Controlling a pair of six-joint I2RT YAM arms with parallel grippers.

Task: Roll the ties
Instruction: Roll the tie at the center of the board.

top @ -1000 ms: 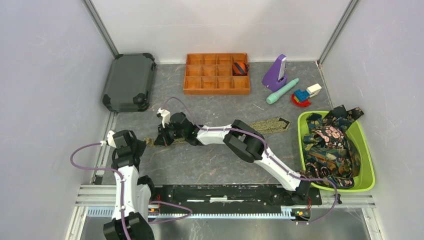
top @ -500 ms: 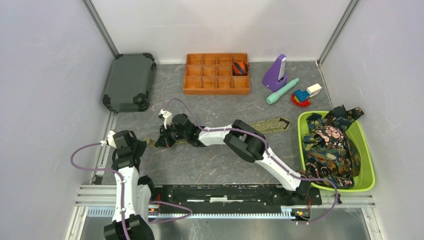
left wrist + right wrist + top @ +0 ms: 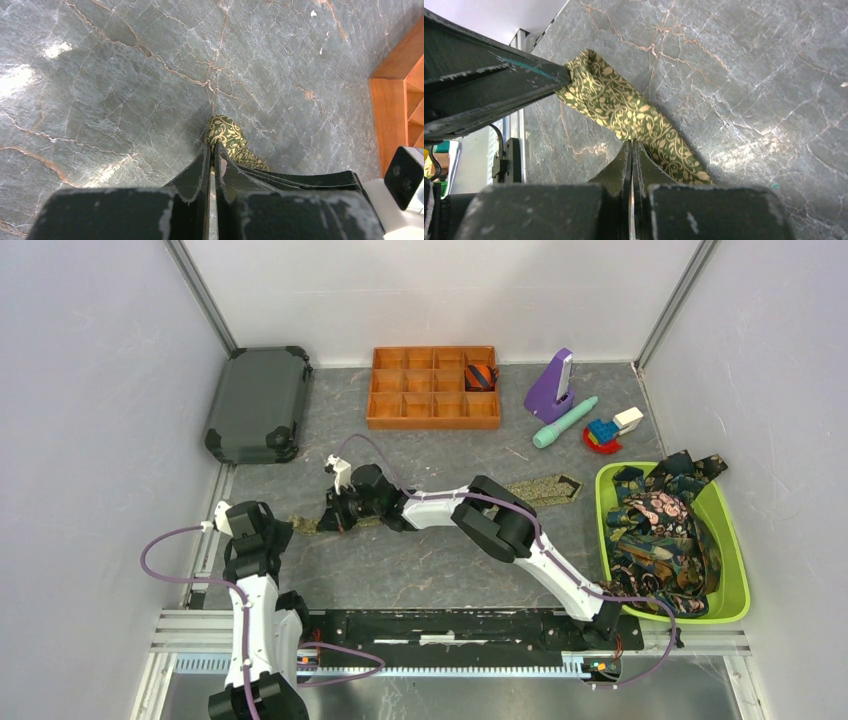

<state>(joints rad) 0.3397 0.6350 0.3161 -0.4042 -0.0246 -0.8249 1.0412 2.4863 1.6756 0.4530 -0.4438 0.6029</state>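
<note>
Top external view is showing the olive-green tie (image 3: 540, 488) lying stretched across the surface (image 3: 420, 570), its wide pointed end reaching toward the green bin (image 3: 737, 560) and its narrow end sitting at the left, where both arms are meeting. The left gripper (image 3: 211, 147) is pinching the very tip of that narrow end, jaws pressed together with patterned cloth poking out beyond them. The right gripper (image 3: 631, 145) is standing just beside it along the strip, jaws also pressed together and tips resting on the fabric; whether cloth is actually caught between them is not showing.

More dark patterned ties (image 3: 660, 530) are lying heaped in the bin, and a rolled striped tie (image 3: 481, 375) is sitting in a back compartment of the orange tray (image 3: 432, 423).

Judging from how it is draping, the tie is behaving as light, thin and limp cloth: it is following the surface flat, is offering no stiffness to push against, and is probably sliding easily on the smooth stone. A grip at the narrow tip looks sensible as the core of a roll. The long free length is likely going to drag and skew, so the winding probably needs light tension, and the roll may spring loose once released.
</note>
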